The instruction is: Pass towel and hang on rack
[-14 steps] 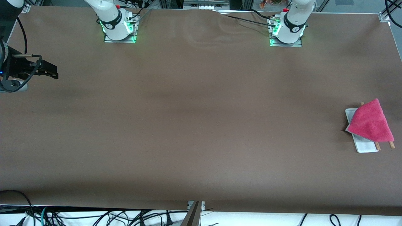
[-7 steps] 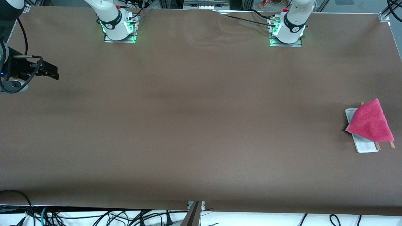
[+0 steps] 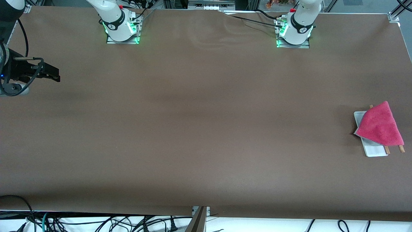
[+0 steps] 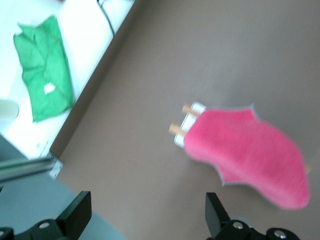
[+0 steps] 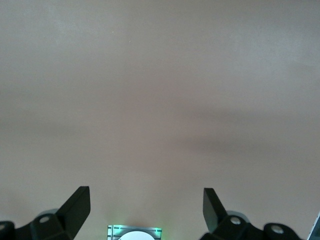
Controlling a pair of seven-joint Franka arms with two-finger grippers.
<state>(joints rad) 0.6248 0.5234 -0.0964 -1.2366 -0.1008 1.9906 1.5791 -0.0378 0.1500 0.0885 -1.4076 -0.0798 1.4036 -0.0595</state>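
Note:
The pink-red towel (image 3: pixel 379 126) is draped over the rack (image 3: pixel 375 150) at the left arm's end of the table. It covers most of the white base and the two wooden rods (image 3: pixel 401 148). In the left wrist view the towel (image 4: pixel 250 150) and the rod ends (image 4: pixel 179 125) lie below my left gripper (image 4: pixel 147 214), which is open, empty and high above the table beside them. My right gripper (image 3: pixel 53 74) is open and empty over the right arm's end of the table. It also shows in the right wrist view (image 5: pixel 146 206), over bare table.
The two arm bases (image 3: pixel 122 29) (image 3: pixel 293 33) stand along the table's edge farthest from the front camera. A green cloth (image 4: pixel 45 65) lies on a white surface off the table's edge near the rack. Cables (image 3: pixel 96 222) hang below the edge nearest the front camera.

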